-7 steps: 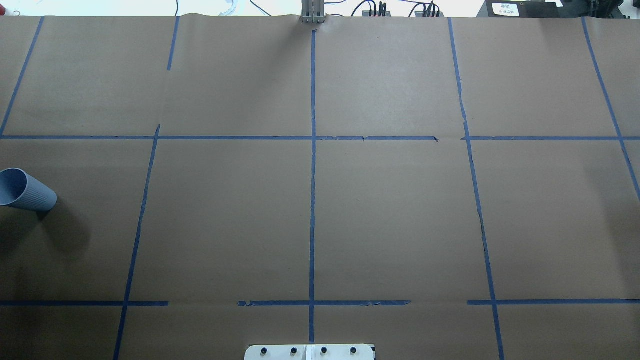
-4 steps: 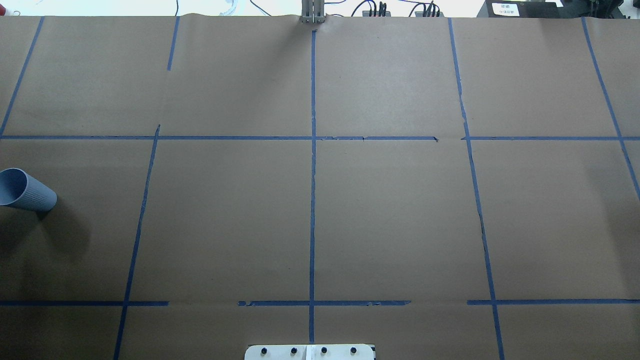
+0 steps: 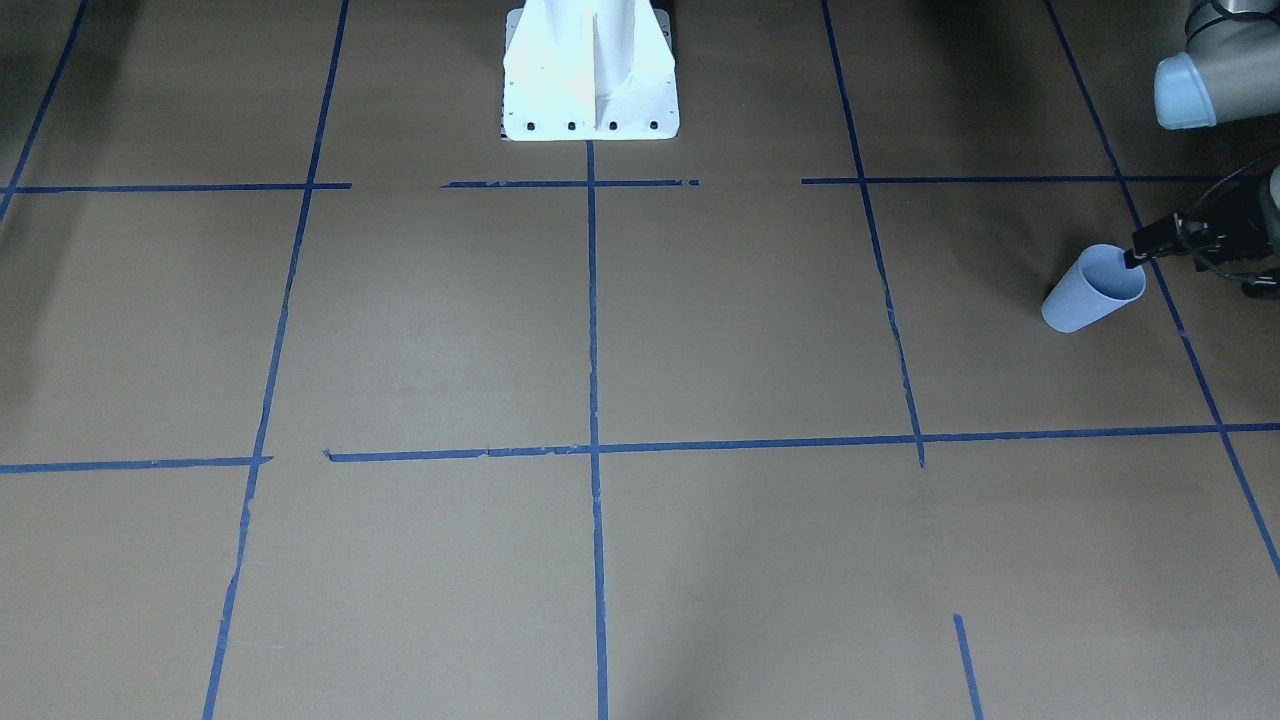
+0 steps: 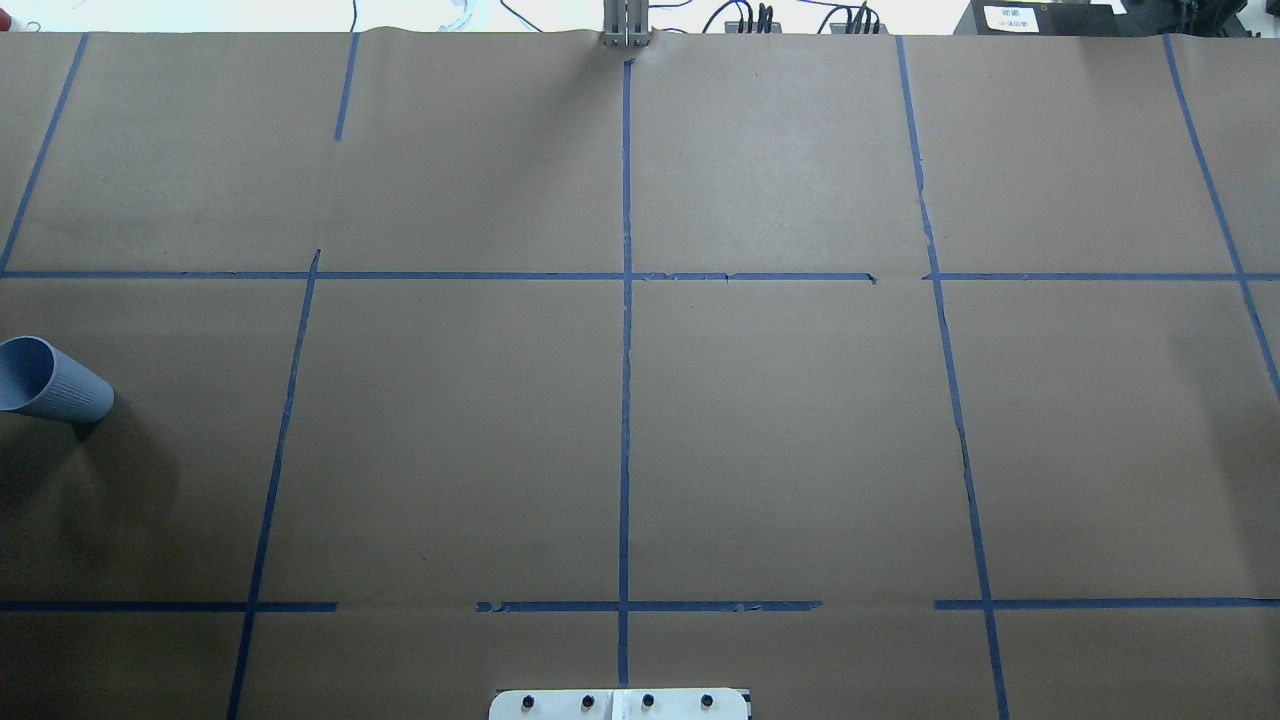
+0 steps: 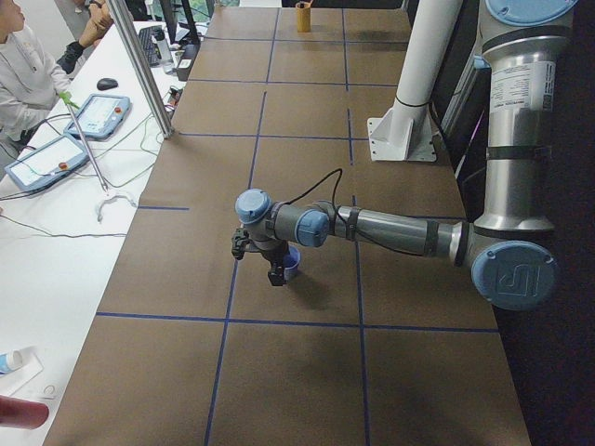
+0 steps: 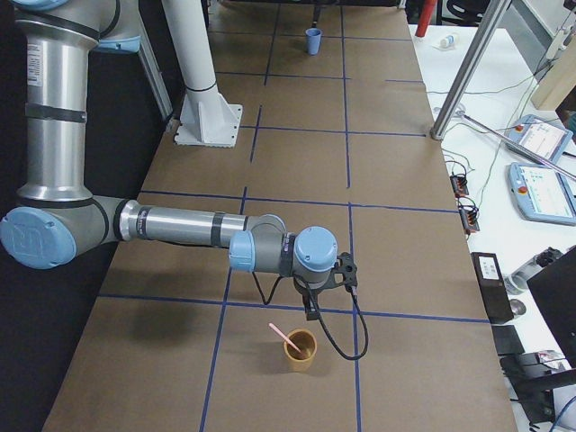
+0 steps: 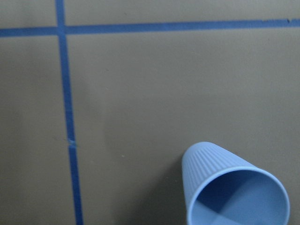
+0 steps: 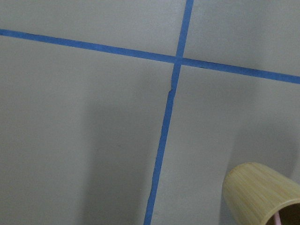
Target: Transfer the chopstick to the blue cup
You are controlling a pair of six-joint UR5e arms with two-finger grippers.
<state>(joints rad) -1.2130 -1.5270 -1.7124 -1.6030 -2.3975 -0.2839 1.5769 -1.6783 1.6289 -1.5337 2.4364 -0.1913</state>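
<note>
The blue cup (image 4: 52, 382) stands upright at the table's left end and is empty; it also shows in the front view (image 3: 1088, 292) and the left wrist view (image 7: 234, 187). My left gripper (image 3: 1200, 272) hovers just beside the cup's rim, with its fingers (image 3: 1142, 252) apart and empty. The pink chopstick (image 6: 285, 337) leans in a tan bamboo cup (image 6: 301, 349) at the right end. My right gripper (image 6: 326, 286) hangs just behind that cup. It is open.
Brown paper with blue tape lines covers the table (image 4: 780, 430). The white robot base plate (image 4: 620, 704) sits at the near middle edge. A metal post (image 5: 149, 74) and operators' pendants (image 5: 98, 114) stand on the far side.
The shadow beside the blue cup has shifted slightly. The cup has not moved.
</note>
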